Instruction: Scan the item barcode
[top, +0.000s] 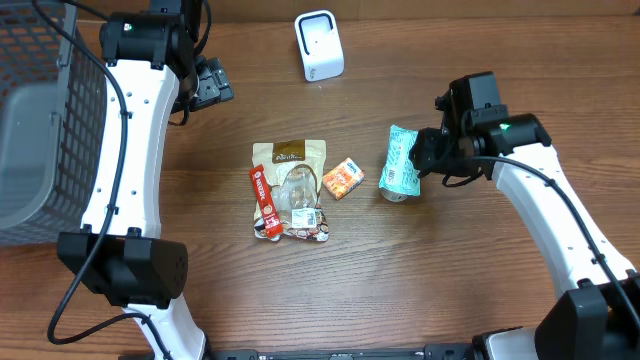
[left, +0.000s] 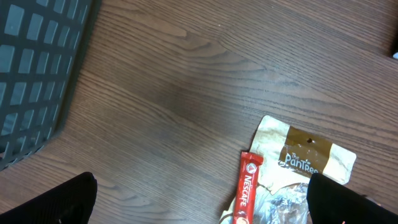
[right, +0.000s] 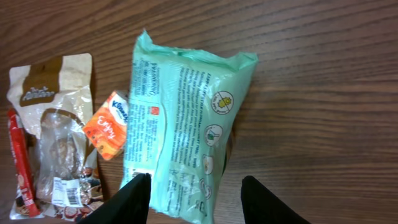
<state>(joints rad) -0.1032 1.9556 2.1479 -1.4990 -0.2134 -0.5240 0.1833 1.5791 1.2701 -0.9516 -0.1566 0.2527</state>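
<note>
A mint-green wipes pack (top: 402, 165) lies at the table's centre right, its printed back (right: 186, 118) facing the right wrist camera. My right gripper (top: 425, 152) straddles its near end, open (right: 194, 186). The left finger (right: 127, 199) sits at the pack's edge, while the right finger (right: 264, 202) stands clear of it with bare wood between. The white scanner (top: 319, 45) stands at the back of the table. My left gripper (top: 205, 85) hangs wide open (left: 202, 205) and empty above the wood at the back left.
A brown snack bag (top: 292, 185), a red Nescafe stick (top: 262, 200) and a small orange tissue pack (top: 342, 178) lie mid-table, left of the green pack. A grey mesh basket (top: 40, 120) fills the far left.
</note>
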